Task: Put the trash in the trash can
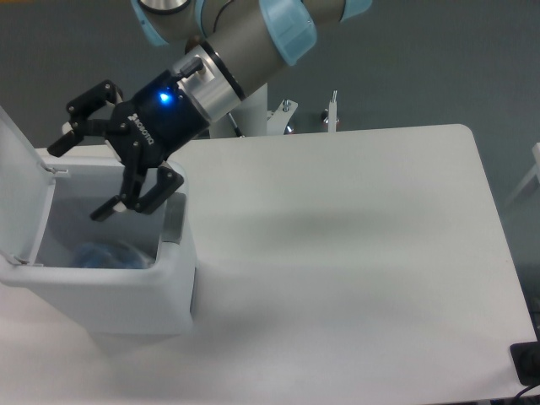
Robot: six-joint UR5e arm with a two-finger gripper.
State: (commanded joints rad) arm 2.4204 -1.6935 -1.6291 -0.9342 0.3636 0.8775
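Observation:
The white boxy trash can [173, 291] stands at the left of the table with its hinged lid [18, 186] swung open to the left and a grey tab [174, 221] on its right rim. Inside it, at the bottom, lies a bluish crushed plastic bottle [105, 255]. The small wrapper is not visible. My gripper [80, 179] hangs over the open can, tilted down to the left, its black fingers spread wide open with nothing between them.
The white table [354, 253] stretches to the right of the can. White brackets [331, 114] stand behind the table's far edge. A dark object [527, 363] sits at the bottom right corner.

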